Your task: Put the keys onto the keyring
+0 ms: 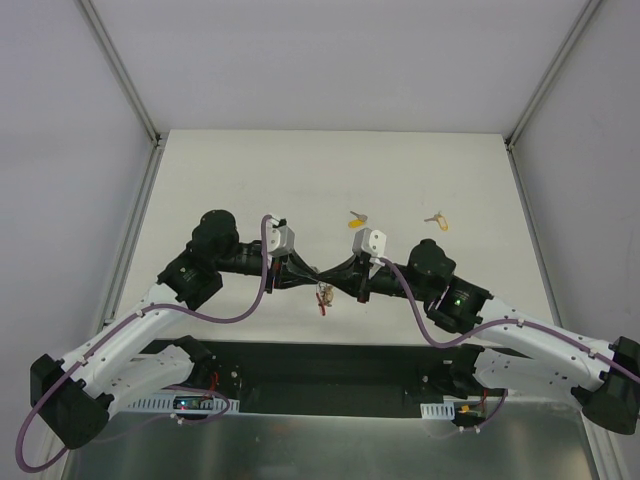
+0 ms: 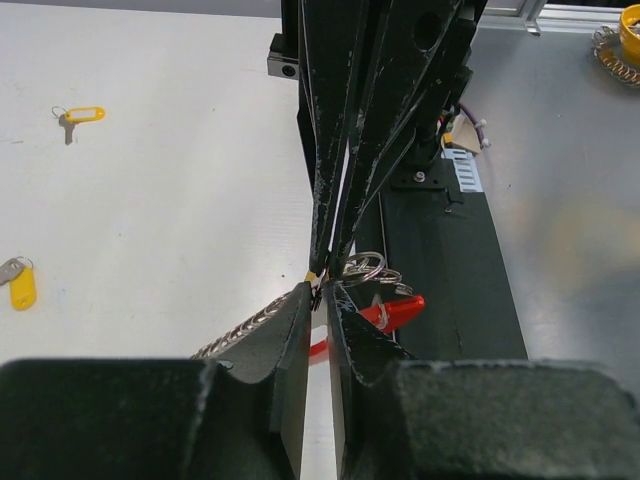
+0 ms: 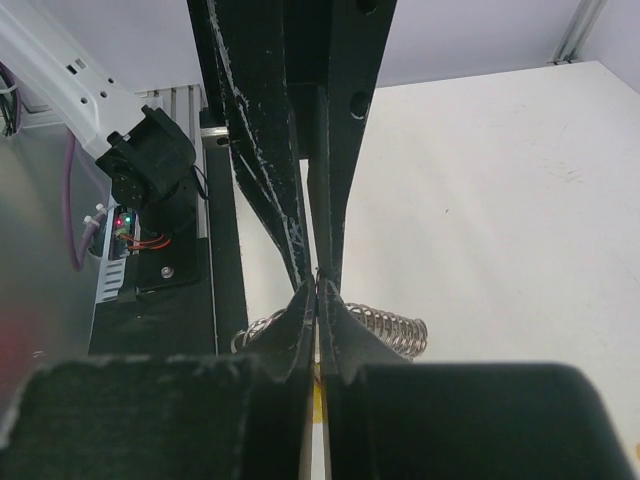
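My two grippers meet tip to tip above the table's near edge. The right gripper (image 3: pixel 318 283) is shut, with the keyring's coiled strap showing just beyond its tips. The left gripper (image 2: pixel 320 290) has its jaws drawn to a narrow slit, its tips pinching a small dark piece at the keyring's metal rings (image 2: pixel 365 265). The keyring (image 1: pixel 324 297) hangs just below the meeting point, with its red loop (image 2: pixel 392 314) and grey coiled strap (image 2: pixel 240 335) showing. Two keys (image 1: pixel 357 217) (image 1: pixel 437 221) lie loose farther back on the table.
A black base rail (image 1: pixel 320 365) runs along the near edge under both grippers. Grey metal frame posts (image 1: pixel 135 95) bound the white table (image 1: pixel 240 170). A yellow spool (image 2: pixel 630 30) sits off to the far right of the left wrist view.
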